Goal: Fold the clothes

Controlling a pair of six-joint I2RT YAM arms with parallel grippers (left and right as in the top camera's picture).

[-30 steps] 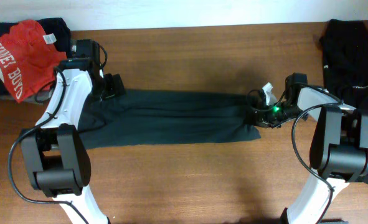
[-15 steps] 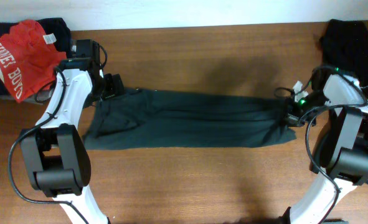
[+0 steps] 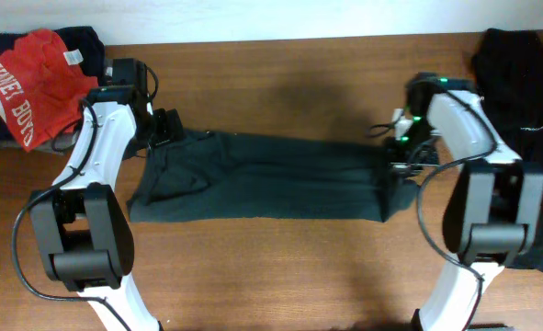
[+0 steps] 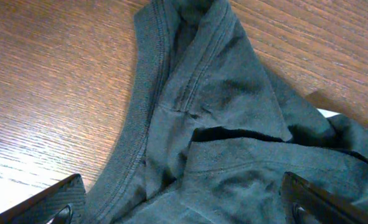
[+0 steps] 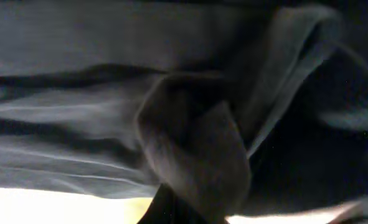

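Observation:
A dark grey-green T-shirt [image 3: 271,175] lies stretched in a long band across the wooden table [image 3: 280,74]. My left gripper [image 3: 165,129] hovers at its left end. In the left wrist view it [image 4: 187,202] is open, with its fingers wide apart over a stitched hem [image 4: 143,93]. My right gripper [image 3: 404,158] is at the shirt's right end and is shut on a bunch of the fabric. The right wrist view shows mostly that cloth [image 5: 196,155], close and blurred, and the fingertips show at the bottom edge. The shirt's right end hangs folded below the gripper.
A red garment [image 3: 28,78] lies on a dark pile at the back left corner. A black garment [image 3: 519,83] lies along the right edge, behind my right arm. Bare wood shows in front of and behind the shirt.
My right gripper pulled the shirt's right end out to the right, then came back left and farther from the front edge. The end is now doubled over. The left arm has stayed put.

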